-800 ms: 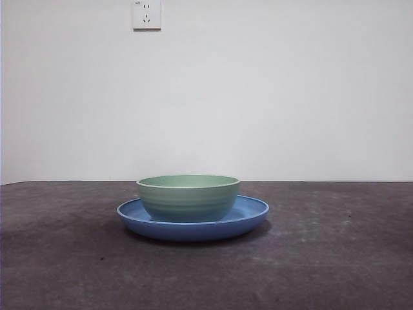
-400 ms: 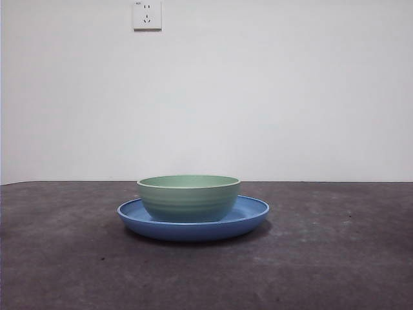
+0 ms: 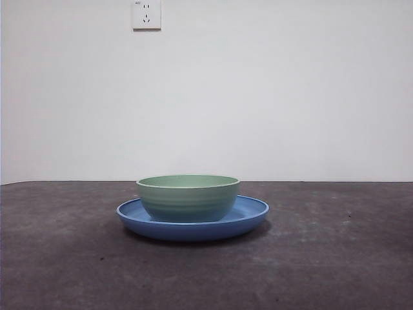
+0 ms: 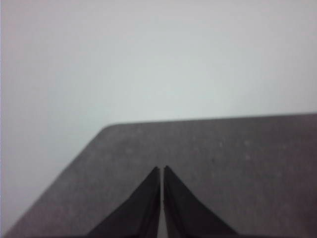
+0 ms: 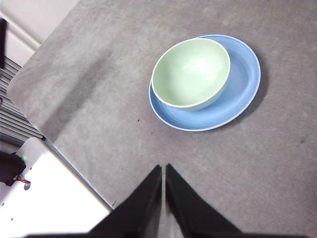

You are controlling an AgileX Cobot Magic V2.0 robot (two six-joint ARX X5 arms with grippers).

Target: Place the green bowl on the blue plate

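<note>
The green bowl (image 3: 188, 197) stands upright on the blue plate (image 3: 253, 213) in the middle of the dark table, set toward one side of the plate rather than centred. The right wrist view shows the same pair from high above: green bowl (image 5: 191, 73) inside the blue plate (image 5: 242, 84). My right gripper (image 5: 163, 169) is shut and empty, raised well clear of the bowl. My left gripper (image 4: 162, 170) is shut too, holding nothing, over a bare corner of the table facing the white wall. Neither arm appears in the front view.
A white wall with a socket (image 3: 146, 14) stands behind the table. In the right wrist view the table's edge (image 5: 74, 158) runs close by, with a white base (image 5: 44, 198) beyond it.
</note>
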